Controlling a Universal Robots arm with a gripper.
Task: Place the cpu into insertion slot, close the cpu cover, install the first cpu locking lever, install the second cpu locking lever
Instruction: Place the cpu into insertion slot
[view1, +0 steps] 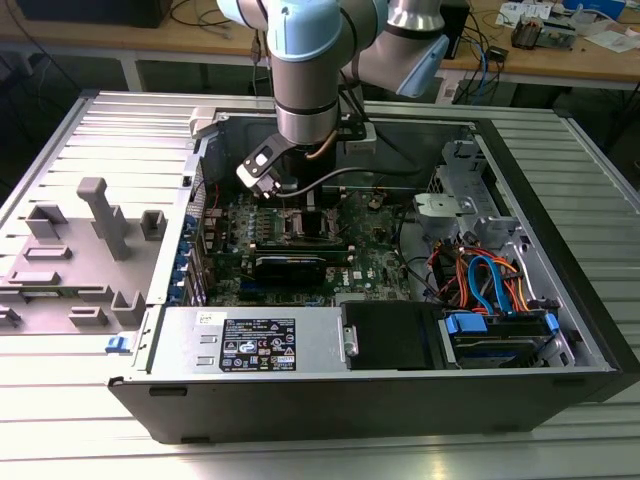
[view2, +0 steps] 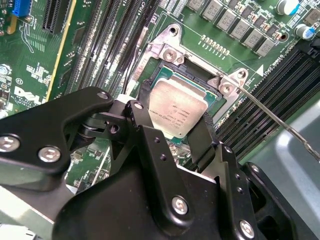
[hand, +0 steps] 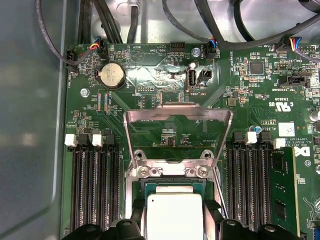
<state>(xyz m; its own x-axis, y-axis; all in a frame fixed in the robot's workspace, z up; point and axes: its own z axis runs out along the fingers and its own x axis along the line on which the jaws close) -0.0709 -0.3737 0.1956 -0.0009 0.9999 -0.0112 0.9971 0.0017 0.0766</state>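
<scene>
I count one cpu (hand: 174, 217) at one insertion slot (view2: 192, 74), with one cpu cover (hand: 177, 112) and one coin battery (hand: 111, 76) beyond that slot.

This is an electronics workshop or robotics lab. An open computer case (view1: 350, 410) lies on a ribbed metal table (view1: 90, 430), with cable-strewn wooden workbenches (view1: 560, 62) along the top of the exterior view.

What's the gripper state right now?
Gripper: part open, holding the cpu at the insertion slot; the cpu cover stands open.
</scene>
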